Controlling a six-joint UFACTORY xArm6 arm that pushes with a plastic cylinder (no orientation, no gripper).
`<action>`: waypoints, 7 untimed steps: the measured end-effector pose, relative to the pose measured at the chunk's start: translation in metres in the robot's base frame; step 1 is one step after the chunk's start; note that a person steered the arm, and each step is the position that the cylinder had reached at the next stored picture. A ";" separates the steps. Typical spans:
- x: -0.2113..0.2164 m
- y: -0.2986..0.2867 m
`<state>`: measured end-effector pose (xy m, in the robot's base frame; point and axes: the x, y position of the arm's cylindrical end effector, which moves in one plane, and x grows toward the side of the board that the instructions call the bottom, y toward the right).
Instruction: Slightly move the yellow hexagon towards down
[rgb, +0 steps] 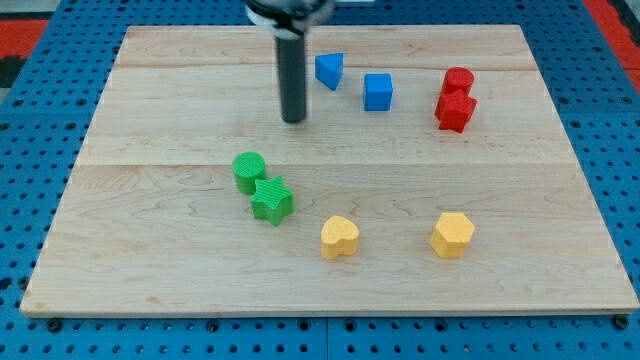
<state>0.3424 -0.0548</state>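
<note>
The yellow hexagon (452, 234) lies on the wooden board (150, 260) at the view's lower right. My tip (293, 120) stands in the upper middle of the board, far up and to the left of the hexagon, touching no block. A yellow heart (339, 237) lies to the left of the hexagon.
A green cylinder (249, 171) and a green star (271, 200) touch each other below and left of my tip. A blue triangle (329, 70) and a blue cube (377, 91) lie to its upper right. A red cylinder (458, 81) and a red star (455, 110) touch at the upper right.
</note>
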 end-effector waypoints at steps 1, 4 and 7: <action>-0.049 -0.012; -0.116 0.006; -0.074 0.022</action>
